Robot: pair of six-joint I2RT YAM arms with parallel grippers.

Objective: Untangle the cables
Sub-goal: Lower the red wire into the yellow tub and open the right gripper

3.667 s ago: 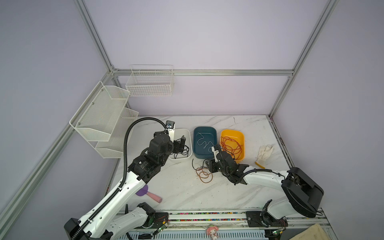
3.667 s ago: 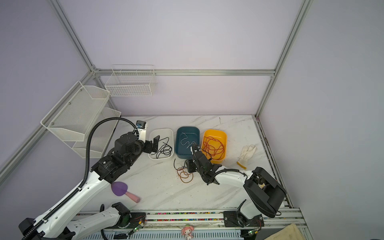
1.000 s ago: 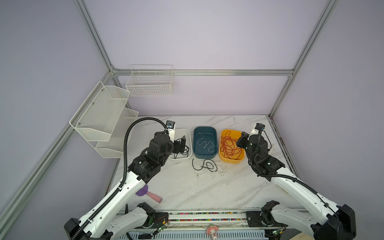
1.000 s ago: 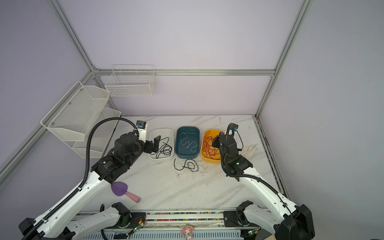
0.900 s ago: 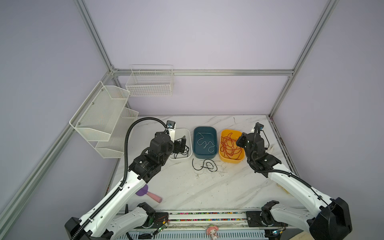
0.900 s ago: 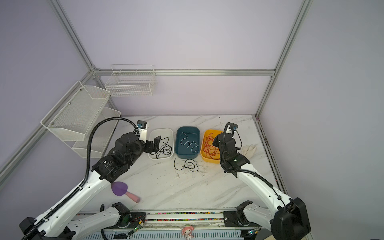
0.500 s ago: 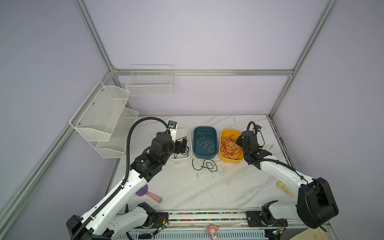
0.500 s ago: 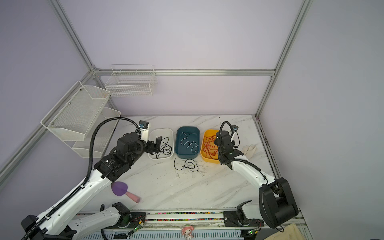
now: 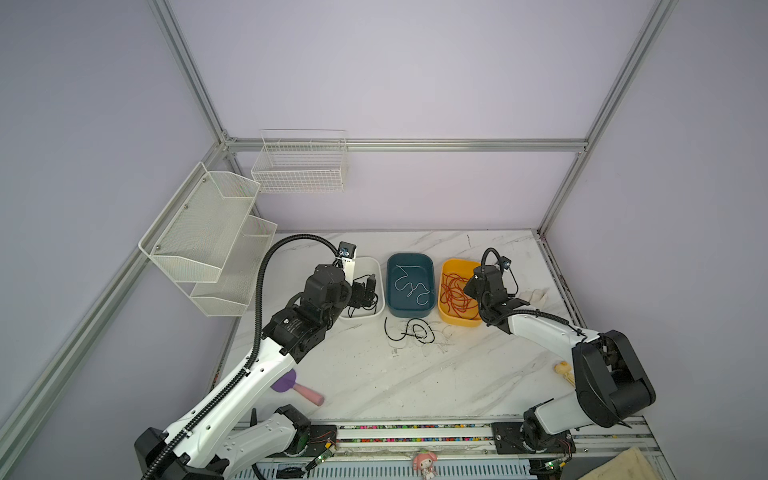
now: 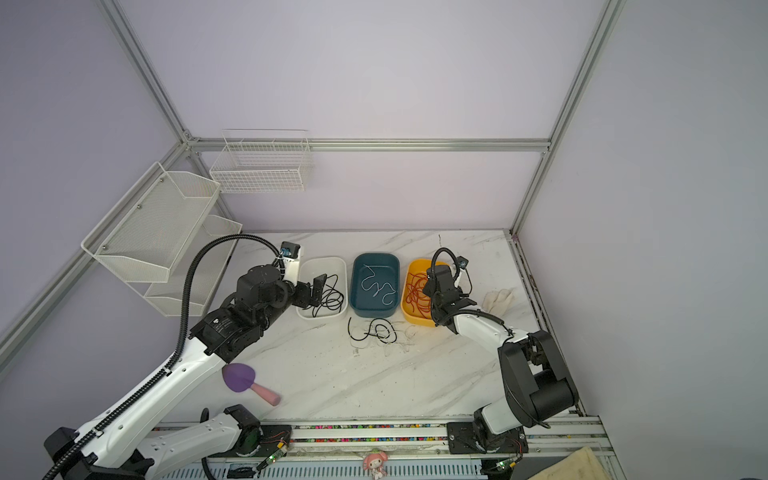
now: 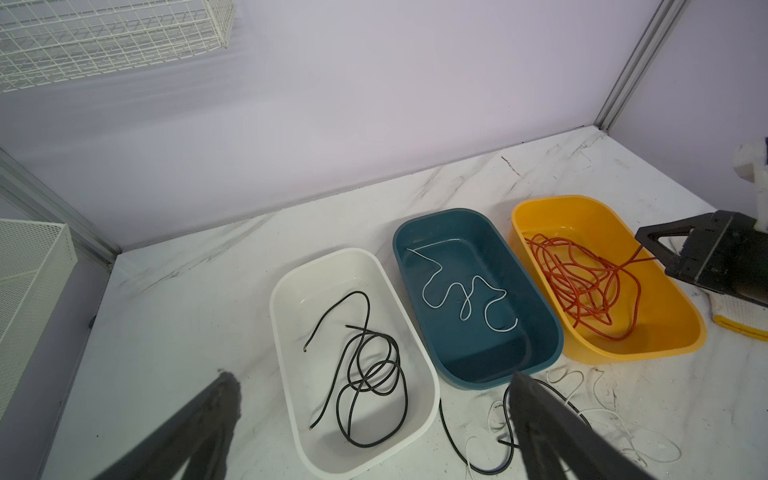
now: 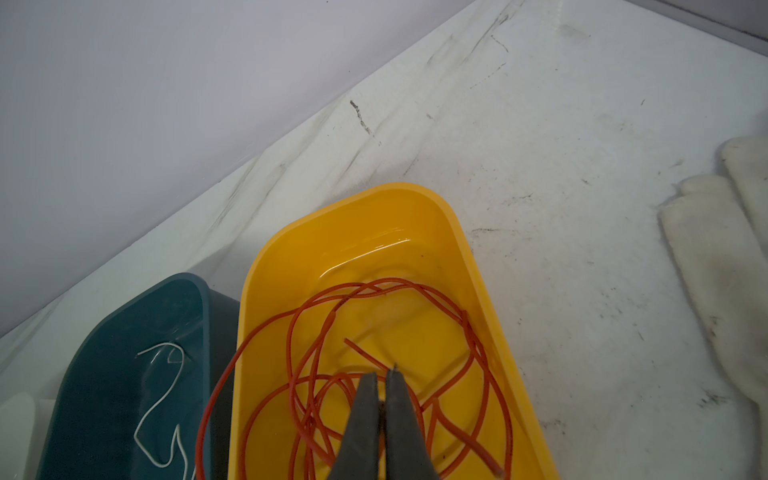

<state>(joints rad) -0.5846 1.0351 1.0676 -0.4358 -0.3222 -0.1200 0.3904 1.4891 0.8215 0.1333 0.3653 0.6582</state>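
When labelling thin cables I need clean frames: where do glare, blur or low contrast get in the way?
Left wrist view: the left gripper looms as two dark, blurred wedges; the black cable behind is crisp. Right wrist view: glare streaks the yellow tray floor, the red cable is sharp. Both top views: even light, but white cables fade into the marble table.

The white, marble-veined bench [image 9: 374, 374] carries three trays in a row toward its back: a white tray [image 11: 316, 291], a teal tray [image 11: 478, 353] and a yellow tray [image 11: 648, 345], close beside one another. Just in front of the teal tray, a looped black cable [image 9: 409, 332] and thin white cables [image 11: 569, 374] lie loose on the bare top. A white glove [image 10: 498, 299] lies beside the yellow tray, a small beige object [image 9: 563, 368] near the right edge, and a purple-headed tool [image 10: 239, 376] with a pink handle at the front left.
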